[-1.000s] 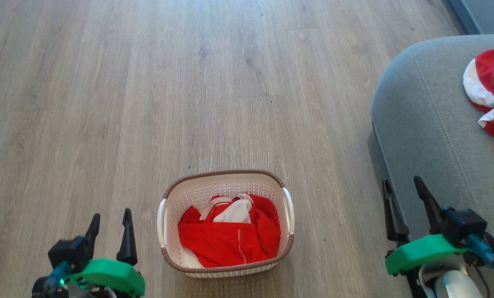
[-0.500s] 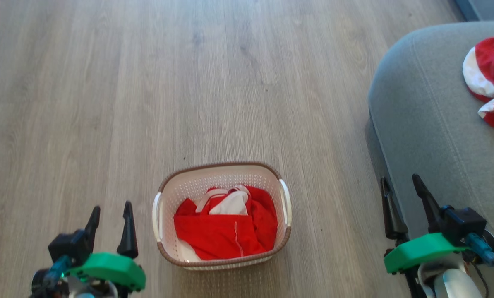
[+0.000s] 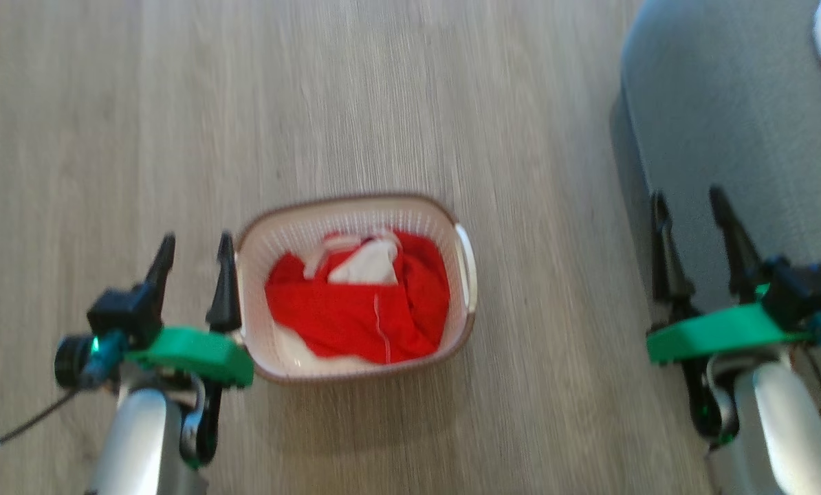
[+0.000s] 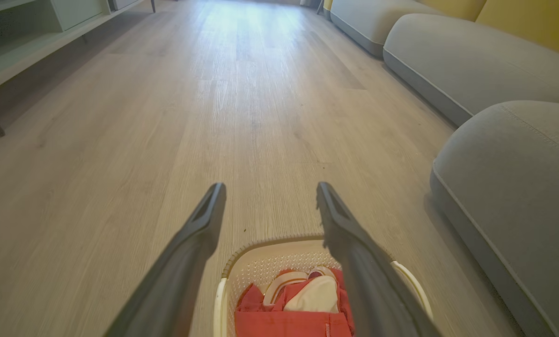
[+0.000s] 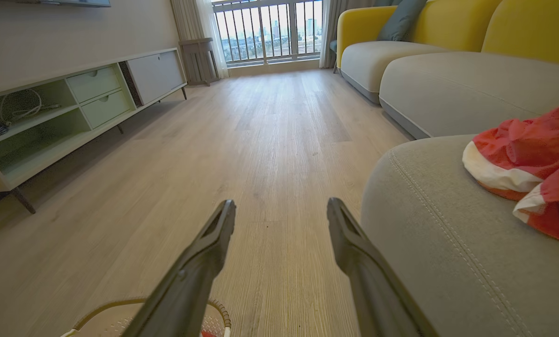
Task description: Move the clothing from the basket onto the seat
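The clothing [image 3: 355, 309] is seen bunched in the basket [image 3: 293, 230], which stands on the floor [image 3: 452, 103] near the seat [image 3: 727, 124], to its left. Another garment [image 5: 523, 159] already lies on the seat's top. Both end effectors are released and empty, jaws wide apart — the left end effector [image 3: 197, 237] is held just beside the basket's left wall, and the right end effector [image 3: 687, 192] is poised by the seat's near edge.

The clothing is judged light, soft and limp: thin red fabric with white trim, crumpled in folds and likely a little slick. No damage is to be feared from a firm pinch, but the piece is expected to drape and trail when lifted, so it could catch on the rim. A hold is best taken on a raised ridge near the middle of the heap, or on the white band [image 4: 284, 285] standing up at the far side — where several layers can be pinched together. Whether one garment or several lie in the basket cannot be told.
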You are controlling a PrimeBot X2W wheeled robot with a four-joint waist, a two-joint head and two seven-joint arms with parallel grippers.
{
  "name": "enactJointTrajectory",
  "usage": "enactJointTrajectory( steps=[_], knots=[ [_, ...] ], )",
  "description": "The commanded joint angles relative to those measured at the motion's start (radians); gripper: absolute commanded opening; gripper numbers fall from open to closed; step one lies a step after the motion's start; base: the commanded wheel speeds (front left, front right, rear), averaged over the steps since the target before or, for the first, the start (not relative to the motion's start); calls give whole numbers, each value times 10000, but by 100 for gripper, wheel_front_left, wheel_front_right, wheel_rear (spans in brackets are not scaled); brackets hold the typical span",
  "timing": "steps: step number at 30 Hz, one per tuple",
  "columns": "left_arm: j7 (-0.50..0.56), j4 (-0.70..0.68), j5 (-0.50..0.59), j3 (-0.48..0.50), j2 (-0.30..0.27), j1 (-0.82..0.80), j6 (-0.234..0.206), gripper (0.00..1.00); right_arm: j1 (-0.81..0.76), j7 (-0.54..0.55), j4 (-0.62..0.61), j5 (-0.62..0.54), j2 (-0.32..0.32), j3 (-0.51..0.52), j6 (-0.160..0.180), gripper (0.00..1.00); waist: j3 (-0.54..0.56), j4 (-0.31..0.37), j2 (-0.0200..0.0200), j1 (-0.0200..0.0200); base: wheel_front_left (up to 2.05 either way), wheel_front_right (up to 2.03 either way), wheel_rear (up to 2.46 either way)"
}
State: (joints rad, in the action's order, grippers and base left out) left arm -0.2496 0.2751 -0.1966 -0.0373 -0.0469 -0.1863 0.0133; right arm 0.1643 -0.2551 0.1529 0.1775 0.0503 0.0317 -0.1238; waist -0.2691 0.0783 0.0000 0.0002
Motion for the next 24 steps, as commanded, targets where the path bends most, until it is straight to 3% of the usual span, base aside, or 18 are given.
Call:
enactJointTrajectory(
  steps=[1, 13, 24],
  knots=[
    [-122, -365, 146, 193, -85, -589, 68, 100, 559, -66, -480, 79, -1, -180, -69, 100, -1477, 128, 0, -2, 0, 0, 0],
    [45, -365, 1022, -746, -337, -2966, 419, 100, 2681, -67, -1059, 351, -1, -308, -69, 100, -5387, 280, 0, -2, 0, 0, 0],
    [1791, 1406, 1957, -2309, -267, -5353, 741, 100, 3223, -67, -1131, 783, -1, -884, -69, 100, -6466, 823, 0, -2, 0, 0, 0]
  ],
)
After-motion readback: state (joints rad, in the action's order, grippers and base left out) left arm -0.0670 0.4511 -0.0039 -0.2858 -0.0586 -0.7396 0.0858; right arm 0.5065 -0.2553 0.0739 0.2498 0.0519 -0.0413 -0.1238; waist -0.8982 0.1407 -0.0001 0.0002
